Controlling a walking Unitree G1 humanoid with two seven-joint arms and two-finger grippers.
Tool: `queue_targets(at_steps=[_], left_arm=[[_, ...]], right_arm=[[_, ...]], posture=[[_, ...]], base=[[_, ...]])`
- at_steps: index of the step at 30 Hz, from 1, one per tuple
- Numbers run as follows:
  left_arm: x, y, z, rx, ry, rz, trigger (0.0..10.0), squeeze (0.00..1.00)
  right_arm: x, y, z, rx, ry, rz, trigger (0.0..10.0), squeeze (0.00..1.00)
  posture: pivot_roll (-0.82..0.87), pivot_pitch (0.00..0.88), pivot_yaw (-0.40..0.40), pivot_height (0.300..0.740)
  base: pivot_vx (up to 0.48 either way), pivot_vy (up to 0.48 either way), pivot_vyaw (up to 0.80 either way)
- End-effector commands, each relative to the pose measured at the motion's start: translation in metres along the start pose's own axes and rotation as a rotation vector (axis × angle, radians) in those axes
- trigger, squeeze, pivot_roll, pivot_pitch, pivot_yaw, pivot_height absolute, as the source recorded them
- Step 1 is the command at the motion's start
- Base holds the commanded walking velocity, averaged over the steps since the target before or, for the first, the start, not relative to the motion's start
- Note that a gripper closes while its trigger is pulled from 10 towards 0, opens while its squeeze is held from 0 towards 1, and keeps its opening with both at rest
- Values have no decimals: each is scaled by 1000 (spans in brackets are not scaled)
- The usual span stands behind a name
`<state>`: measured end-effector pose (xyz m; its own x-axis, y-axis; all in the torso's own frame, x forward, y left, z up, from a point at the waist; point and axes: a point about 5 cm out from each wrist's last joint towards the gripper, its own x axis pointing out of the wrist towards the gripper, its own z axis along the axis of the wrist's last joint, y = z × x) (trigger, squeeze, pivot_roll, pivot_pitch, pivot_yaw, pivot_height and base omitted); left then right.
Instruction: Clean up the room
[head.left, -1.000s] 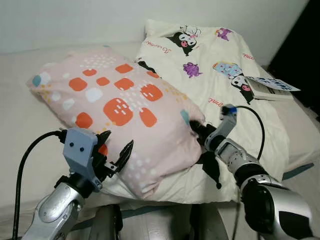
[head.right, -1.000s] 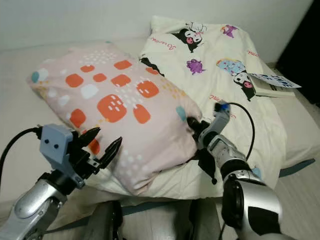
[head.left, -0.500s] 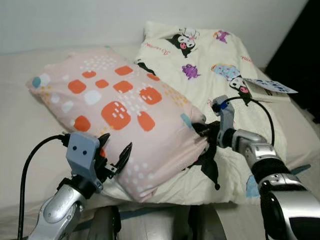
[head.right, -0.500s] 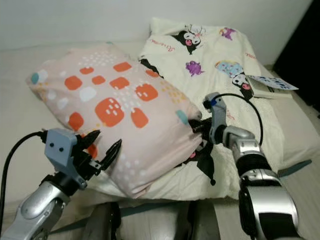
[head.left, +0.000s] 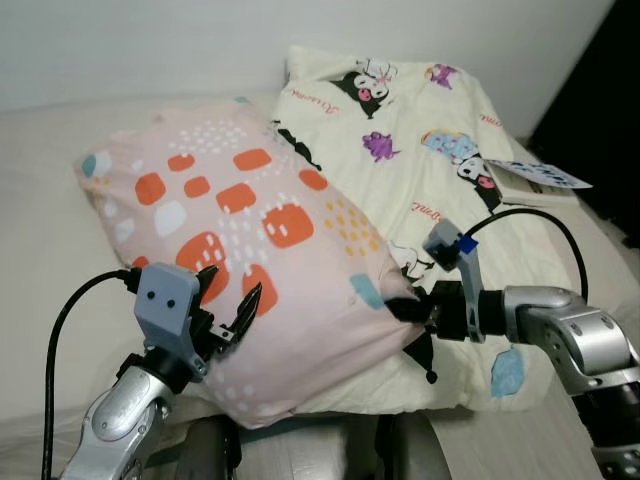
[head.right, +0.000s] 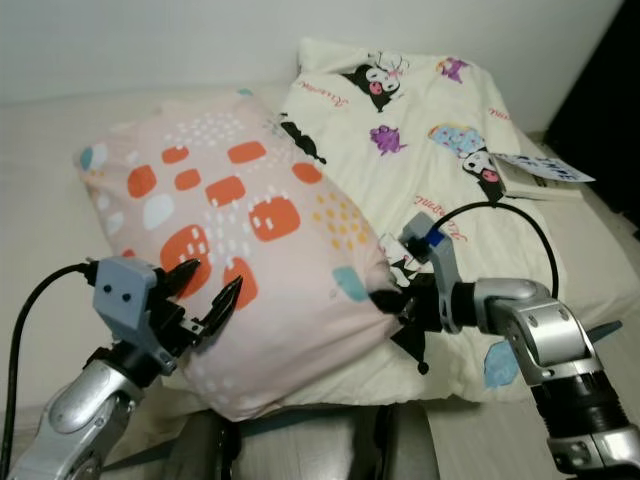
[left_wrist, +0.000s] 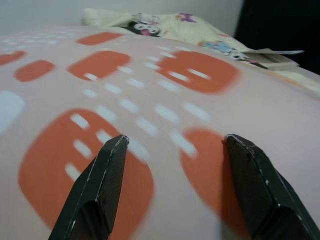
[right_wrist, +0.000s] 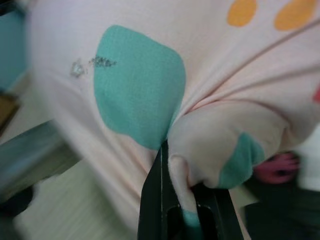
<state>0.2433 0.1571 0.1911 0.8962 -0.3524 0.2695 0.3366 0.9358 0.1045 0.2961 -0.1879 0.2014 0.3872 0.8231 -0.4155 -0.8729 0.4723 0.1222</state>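
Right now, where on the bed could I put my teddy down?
The bare cream mattress left of the pink pillow is free, as is the strip behind it by the wall. The right side is crowded: the cartoon blanket, a book on its far edge, and the right gripper pinching the pillow's corner.

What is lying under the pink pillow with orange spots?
The pink pillow lies partly on a cream cartoon-print blanket and on the beige bed. What is under its middle is covered.
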Motion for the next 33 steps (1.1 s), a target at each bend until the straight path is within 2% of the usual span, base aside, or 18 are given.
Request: queue_targets(at_steps=[1,4,6,7,10,12,14,15,20,21,22,24,26,27,29,32,33], left_arm=[[-3,2,-6,4,21,19,10000,0],[-4,6,-5,13,14,44,10000,0],[-4,6,-5,13,14,44,10000,0],[-4,7,-5,17,12,51,10000,0],[-4,7,-5,18,11,53,10000,0],[-4,7,-5,18,9,55,10000,0],[-5,7,-4,17,5,56,10000,0],[-5,7,-4,17,5,56,10000,0],[-4,6,-5,17,4,64,10000,0],[-4,6,-5,17,4,64,10000,0],[-4,6,-5,17,3,66,10000,0],[-4,6,-5,17,3,66,10000,0],[-4,6,-6,20,5,67,10000,0],[-4,6,-6,20,5,67,10000,0],[-4,6,-6,21,6,68,10000,0],[-4,5,-5,20,6,68,10000,0],[-4,5,-6,15,9,69,10000,0]], right_arm=[[4,15,-9,23,41,118,0,0],[-7,38,-13,10,92,268,0,0],[-7,38,-13,10,92,268,0,0],[-11,46,-16,6,118,311,0,0],[-16,51,-21,0,152,345,0,0],[-22,57,-25,-2,193,370,0,0],[-35,61,-39,-40,311,392,0,0],[-35,61,-39,-40,311,392,0,0],[-55,27,-60,-37,473,160,0,0],[-55,27,-60,-37,473,160,0,0],[-59,21,-63,-37,496,118,0,0],[-59,21,-63,-37,496,118,0,0],[-67,-2,-74,-57,561,-57,0,0],[-67,-2,-74,-57,561,-57,0,0],[-69,-25,-79,-56,544,-248,0,0],[-66,-34,-77,-58,499,-321,0,0],[-64,-36,-75,-64,475,-339,2549,314]], posture=[[13,220,-44,581],[15,219,-47,581],[15,219,-47,581],[15,220,-47,581],[15,219,-49,581],[15,219,-49,581],[17,220,-50,581],[17,220,-50,581],[19,221,-46,581],[19,221,-46,581],[19,221,-46,581],[19,221,-46,581],[21,225,-42,581],[21,225,-42,581],[26,226,-42,581],[28,227,-43,581],[29,227,-42,581]], base=[[0,0,0],[0,0,0],[0,0,0],[0,0,0],[0,0,0],[0,0,0],[0,0,0],[0,0,0],[0,0,0],[0,0,0],[0,0,0],[0,0,0],[0,0,0],[0,0,0],[0,0,0],[0,0,0],[0,0,0]])
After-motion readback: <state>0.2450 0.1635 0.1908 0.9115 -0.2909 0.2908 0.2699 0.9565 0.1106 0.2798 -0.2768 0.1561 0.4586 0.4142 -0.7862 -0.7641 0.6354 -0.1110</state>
